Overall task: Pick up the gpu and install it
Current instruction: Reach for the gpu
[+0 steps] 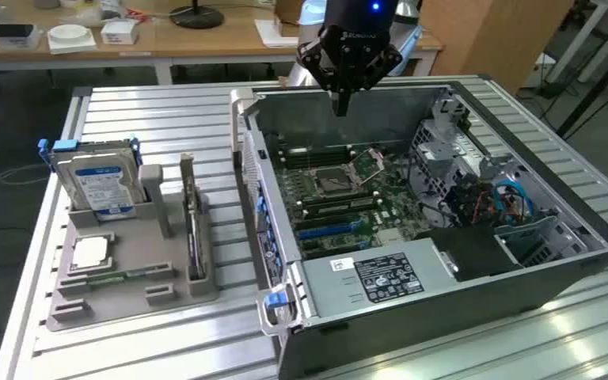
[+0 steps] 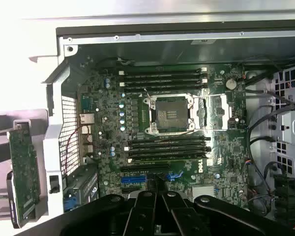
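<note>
One black gripper (image 1: 338, 104) hangs over the far end of an open PC case (image 1: 557, 277). Its fingers are pressed together, tips pointing down, w/ nothing held between them.

The gpu (image 1: 191, 226) is well apart from the gripper, outside the case on the exterior view's left. It stands on its long edge in a slot of a grey parts holder (image 1: 124, 305), untouched and not yet installed. The holder rests on a slatted metal table (image 1: 156, 119).

The holder also carries:
- a silver HDD (image 1: 98, 186) w/ a blue-white label, upright at the far end
- a square CPU chip (image 1: 91, 252) lying flat
- a narrow green memory stick (image 1: 124, 275) lying just beside that chip

Inside the case is a green mobo (image 1: 373, 186) w/ an empty CPU socket (image 1: 331, 180) near its middle. Dark memory slots run on both sides of the socket, and blue slots sit closer to the near end. A grey PSU (image 1: 383, 277) w/ a black label fills the near end. Blue and red cables (image 1: 499, 198) run by a metal drive cage on the exterior view's right. A wooden desk (image 1: 209, 39) w/ small items stands behind the table.

The wrist view looks straight down onto the mobo (image 2: 103, 113), w/ the socket (image 2: 169, 115) about centre. The gripper (image 2: 156, 206) shows as dark fingers shut tight, over the blue slot area. The gpu (image 2: 23, 172) shows its green board face just outside the case's perforated wall.
</note>
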You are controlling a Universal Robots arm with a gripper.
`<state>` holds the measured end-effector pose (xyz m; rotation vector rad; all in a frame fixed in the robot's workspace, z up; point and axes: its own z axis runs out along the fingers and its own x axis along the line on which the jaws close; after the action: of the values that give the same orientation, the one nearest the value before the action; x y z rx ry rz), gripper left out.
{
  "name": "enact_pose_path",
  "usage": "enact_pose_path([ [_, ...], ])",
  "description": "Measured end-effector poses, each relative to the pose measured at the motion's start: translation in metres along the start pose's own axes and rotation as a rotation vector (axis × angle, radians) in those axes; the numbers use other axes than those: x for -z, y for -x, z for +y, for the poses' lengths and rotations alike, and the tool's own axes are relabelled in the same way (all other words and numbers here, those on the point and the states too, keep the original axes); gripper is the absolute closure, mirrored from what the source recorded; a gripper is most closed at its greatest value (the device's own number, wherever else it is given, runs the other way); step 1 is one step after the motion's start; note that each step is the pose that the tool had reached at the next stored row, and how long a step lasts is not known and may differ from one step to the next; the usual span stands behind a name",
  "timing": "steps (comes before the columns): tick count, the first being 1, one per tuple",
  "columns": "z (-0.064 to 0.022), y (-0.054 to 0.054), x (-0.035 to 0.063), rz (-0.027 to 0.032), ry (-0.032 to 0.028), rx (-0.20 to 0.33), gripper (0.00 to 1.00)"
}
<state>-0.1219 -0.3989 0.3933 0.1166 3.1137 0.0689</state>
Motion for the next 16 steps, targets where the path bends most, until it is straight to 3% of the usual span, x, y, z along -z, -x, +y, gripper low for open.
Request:
enact_pose_path([
  [16, -0.0004, -0.0057, 0.0001, 0.0, -0.0001, 0.0, 0.89],
])
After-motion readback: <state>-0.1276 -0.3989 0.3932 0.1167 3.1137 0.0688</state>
